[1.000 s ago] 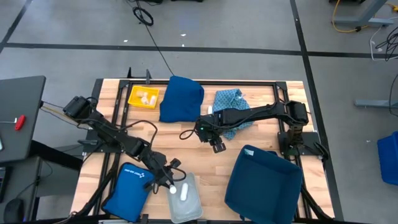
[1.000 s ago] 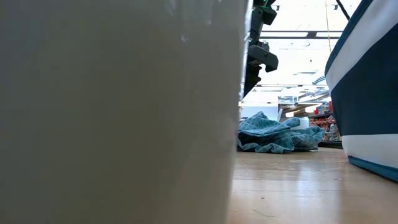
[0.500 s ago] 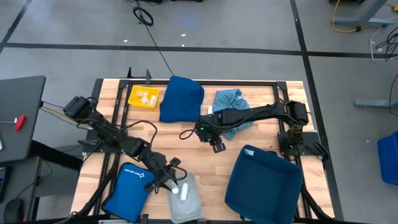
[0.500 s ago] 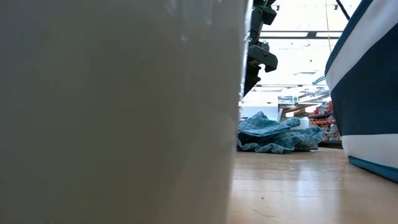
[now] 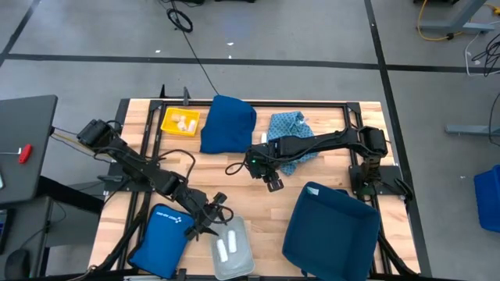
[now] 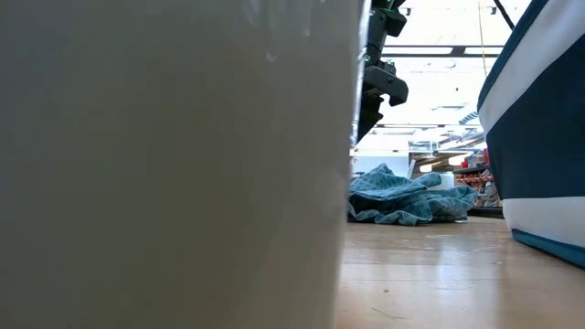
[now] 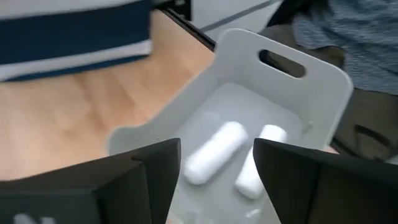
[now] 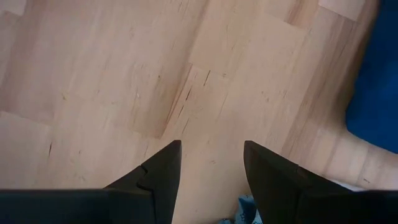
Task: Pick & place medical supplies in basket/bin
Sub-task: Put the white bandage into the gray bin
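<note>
Two white rolls (image 7: 214, 152) (image 7: 258, 168) lie side by side on the floor of a pale bin (image 5: 232, 248) at the table's near edge. My left gripper (image 7: 217, 180) hangs open just above the bin's left rim (image 5: 211, 222), touching nothing. More white supplies sit in a yellow tray (image 5: 180, 121) at the far left. My right gripper (image 5: 273, 183) stands open over bare wood at mid-table, with nothing between its fingers (image 8: 208, 168).
A blue zip pouch (image 5: 166, 234) lies left of the bin. A large blue basket (image 5: 332, 226) stands at the near right. A dark blue cloth (image 5: 228, 123) and a teal patterned cloth (image 5: 291, 129) lie at the far middle. The bin's wall (image 6: 174, 164) blocks most of the low view.
My left gripper has opened and let go of a white roll, which has dropped into the bin and now lies beside the other roll. The gripper has drawn back a little toward the table's left edge.
</note>
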